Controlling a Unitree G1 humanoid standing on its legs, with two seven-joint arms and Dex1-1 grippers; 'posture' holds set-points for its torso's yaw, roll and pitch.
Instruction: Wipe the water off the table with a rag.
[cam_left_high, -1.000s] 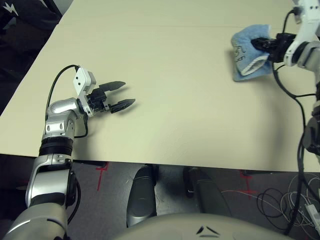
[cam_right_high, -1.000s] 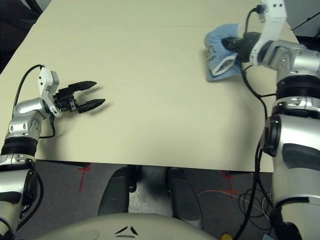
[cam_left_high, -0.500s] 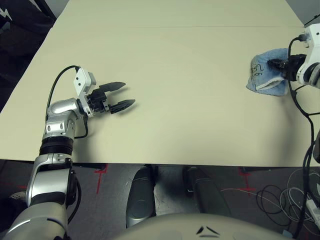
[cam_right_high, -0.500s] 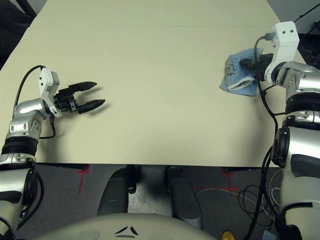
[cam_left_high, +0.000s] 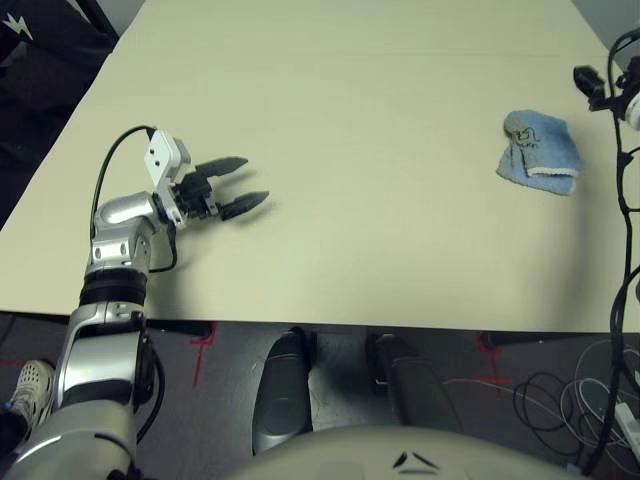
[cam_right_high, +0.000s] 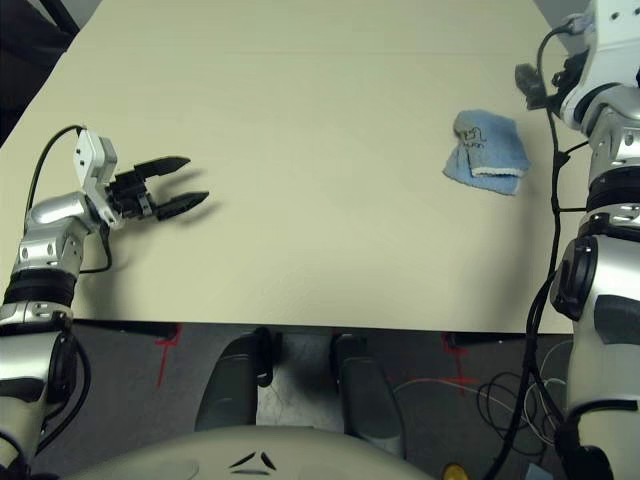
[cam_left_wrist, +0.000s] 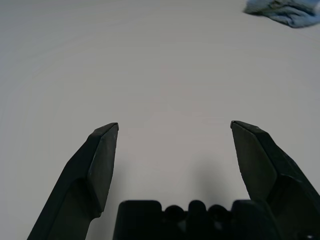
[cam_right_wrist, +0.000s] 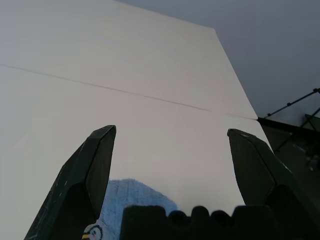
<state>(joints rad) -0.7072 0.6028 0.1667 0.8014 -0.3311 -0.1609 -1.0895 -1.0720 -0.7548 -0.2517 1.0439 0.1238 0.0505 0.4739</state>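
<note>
— So where do we stand with the rag (cam_left_high: 539, 150)?

— We've let it go. Half a second ago our right gripper (cam_right_wrist: 170, 145) was clamped on it near the right edge of the table (cam_left_high: 380, 120); now the rag lies there on its own, crumpled, with its white hem toward us, and the gripper has lifted up and away with its fingers spread wide and nothing between them. In the right wrist view we look down over the rag's blue edge at the table's seam.

— And our left gripper (cam_left_high: 240, 185)?

— It sits where it was on the left side of the table, fingers parted wide and empty, well apart from the rag. Its wrist view catches the rag far off across bare tabletop.

— Any water left?

— We can't spot any yellow-orange marks on the surface in the head views. Either the wiping took them up or they're too faint for us to tell.

— So what does the release mean?

— We'd judge the wiping pass is over and the rag has been set down at the side. If no wet spot turns up, we think the task is essentially finished; if one does, we'd have to pick the rag up again with the right gripper, which is the nearer one.
</note>
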